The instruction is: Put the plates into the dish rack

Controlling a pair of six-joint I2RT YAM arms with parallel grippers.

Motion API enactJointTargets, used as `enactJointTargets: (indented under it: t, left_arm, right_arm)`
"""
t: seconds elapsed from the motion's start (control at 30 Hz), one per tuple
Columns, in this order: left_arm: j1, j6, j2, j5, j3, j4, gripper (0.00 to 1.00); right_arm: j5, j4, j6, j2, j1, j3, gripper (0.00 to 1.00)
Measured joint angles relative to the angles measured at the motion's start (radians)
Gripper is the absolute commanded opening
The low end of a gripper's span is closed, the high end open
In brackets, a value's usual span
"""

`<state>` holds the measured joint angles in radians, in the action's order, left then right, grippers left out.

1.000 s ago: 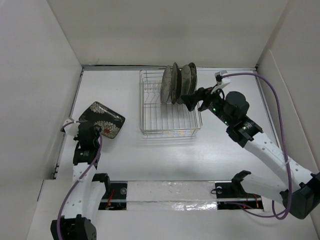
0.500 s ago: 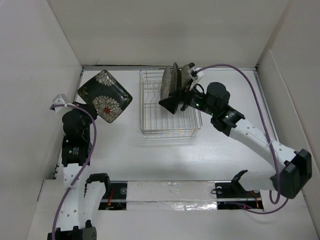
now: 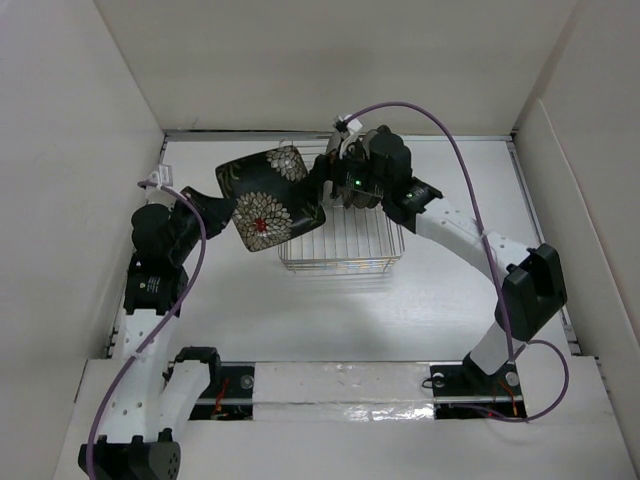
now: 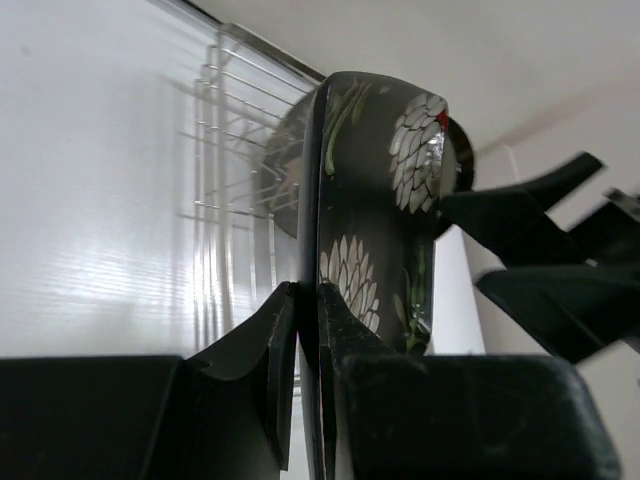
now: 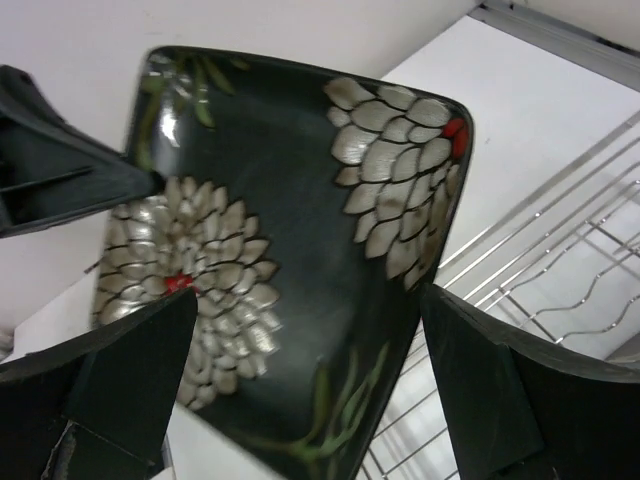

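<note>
Left gripper (image 4: 298, 300) is clamped on the left edge of the black square plate (image 3: 268, 200), holding it tilted in the air over the left side of the dish rack (image 3: 345, 258). Right gripper (image 5: 300, 400) hangs wide open at the plate's right edge. I'd turn the plate upright and line it up with a free slot before lowering.

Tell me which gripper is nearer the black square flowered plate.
Left: the left gripper is shut on the plate's edge; the right gripper hangs open at its opposite side.
</note>
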<state>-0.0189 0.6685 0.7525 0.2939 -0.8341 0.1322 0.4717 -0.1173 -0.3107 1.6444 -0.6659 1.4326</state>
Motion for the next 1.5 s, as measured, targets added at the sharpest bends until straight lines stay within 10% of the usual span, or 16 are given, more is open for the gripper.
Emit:
enactJointTargets:
  t: [0.37, 0.6, 0.97, 1.2, 1.5]
  left_arm:
    - [-0.014, -0.006, 0.014, 0.128, -0.066, -0.038, 0.00]
    - [-0.021, -0.013, 0.018, 0.164, -0.066, -0.046, 0.00]
    - [-0.008, -0.030, 0.033, 0.175, -0.012, -0.121, 0.00]
    - [-0.022, -0.024, 0.036, 0.169, -0.003, -0.182, 0.68]
    - [-0.026, -0.087, -0.003, -0.014, -0.016, -0.165, 0.76]
  right_arm:
    - [-0.039, -0.012, -0.019, 0.037, 0.034, -0.013, 0.98]
    - [0.035, -0.083, -0.077, 0.012, 0.083, -0.073, 0.80]
    - [0.256, -0.405, -0.351, 0.033, 0.101, -0.219, 0.00]
    - [0.240, -0.386, -0.346, 0.005, 0.100, -0.258, 0.00]
    - [0.100, -0.129, -0.257, -0.056, 0.124, -0.250, 0.00]
